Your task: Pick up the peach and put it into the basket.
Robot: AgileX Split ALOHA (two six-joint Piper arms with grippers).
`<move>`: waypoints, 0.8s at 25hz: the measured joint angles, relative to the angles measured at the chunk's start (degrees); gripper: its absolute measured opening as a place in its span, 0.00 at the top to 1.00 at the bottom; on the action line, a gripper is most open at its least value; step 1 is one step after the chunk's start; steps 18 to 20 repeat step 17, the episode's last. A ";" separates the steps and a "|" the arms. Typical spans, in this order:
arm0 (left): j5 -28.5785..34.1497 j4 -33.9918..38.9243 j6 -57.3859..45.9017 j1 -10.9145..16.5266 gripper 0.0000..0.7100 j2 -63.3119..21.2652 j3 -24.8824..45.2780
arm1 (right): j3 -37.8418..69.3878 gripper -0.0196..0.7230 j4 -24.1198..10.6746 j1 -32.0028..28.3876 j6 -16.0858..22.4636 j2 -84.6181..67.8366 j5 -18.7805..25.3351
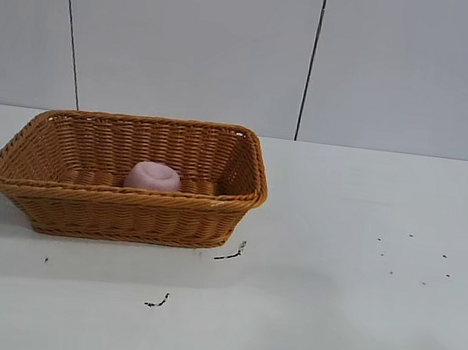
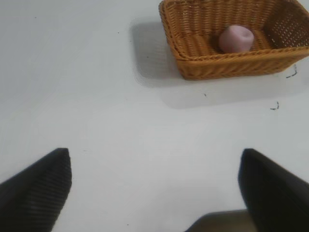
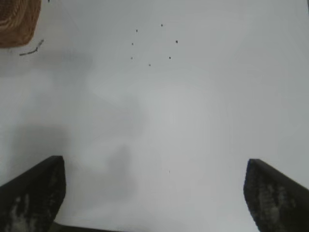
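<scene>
The dusty-pink peach (image 1: 152, 177) lies inside the orange-brown wicker basket (image 1: 118, 212) at the left of the table; nothing touches it. Both show in the left wrist view too, the peach (image 2: 235, 38) in the basket (image 2: 217, 65) far ahead. My left gripper (image 2: 154, 159) is open and empty over bare table, well away from the basket. My right gripper (image 3: 154, 166) is open and empty over bare table; a corner of the basket (image 3: 17, 21) shows far off. Neither arm appears in the exterior view.
The white table (image 1: 354, 309) has small dark scuffs (image 1: 229, 254) in front of the basket and a scatter of tiny dark specks (image 1: 415, 261) at the right. A grey panelled wall stands behind.
</scene>
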 joint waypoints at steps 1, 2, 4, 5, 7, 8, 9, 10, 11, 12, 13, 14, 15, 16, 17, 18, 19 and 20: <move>0.00 0.00 0.00 0.00 0.03 0.00 0.00 | 0.05 0.05 0.00 0.00 0.00 -1.42 -0.12; 0.00 0.00 0.00 0.00 0.03 0.00 0.00 | 0.05 0.05 0.00 0.00 0.00 -2.83 -0.26; 0.00 0.00 0.00 0.00 0.03 0.00 0.00 | 0.10 0.05 0.00 0.00 0.00 -4.67 -0.26; 0.00 0.00 0.00 0.00 0.03 0.00 0.00 | 0.10 0.05 0.00 0.00 0.00 -5.03 -0.32; 0.00 0.00 0.00 0.00 0.03 0.00 0.00 | 0.10 0.05 0.00 0.00 0.00 -5.09 -0.32; 0.00 0.00 0.00 0.00 0.03 0.00 0.00 | 0.10 0.05 0.00 0.00 0.00 -5.11 -0.32; 0.00 0.00 0.00 0.00 0.03 0.00 0.00 | 0.10 0.05 0.00 0.00 0.00 -5.11 -0.32; 0.00 0.00 0.00 0.00 0.03 0.00 0.00 | 0.10 0.05 0.00 0.00 0.00 -5.11 -0.32; 0.00 0.00 0.00 0.00 0.03 0.00 0.00 | 0.10 0.05 0.00 0.00 0.00 -5.11 -0.32; 0.00 0.00 0.00 0.00 0.03 0.00 0.00 | 0.10 0.05 0.00 0.00 0.00 -5.11 -0.32; 0.00 0.00 0.00 0.00 0.03 0.00 0.00 | 0.10 0.05 0.00 0.00 0.00 -5.11 -0.32; 0.00 0.00 0.00 0.00 0.03 0.00 0.00 | 0.10 0.05 0.00 0.00 0.00 -5.11 -0.32; 0.00 0.00 0.00 0.00 0.03 0.00 0.00 | 0.10 0.05 0.00 0.00 0.00 -5.11 -0.32; 0.00 0.00 0.00 0.00 0.03 0.00 0.00 | 0.10 0.05 0.00 0.00 0.00 -5.11 -0.32; 0.00 0.00 0.00 0.00 0.03 0.00 0.00 | 0.10 0.05 0.00 0.00 0.00 -5.11 -0.32; 0.00 0.00 0.00 0.00 0.03 0.00 0.00 | 0.10 0.05 0.00 0.00 0.00 -5.11 -0.32; 0.00 0.00 0.00 0.00 0.03 0.00 0.00 | 0.10 0.05 0.00 0.00 0.00 -5.11 -0.32; 0.00 0.00 0.00 0.00 0.03 0.00 0.00 | 0.10 0.05 0.00 0.00 0.00 -5.11 -0.32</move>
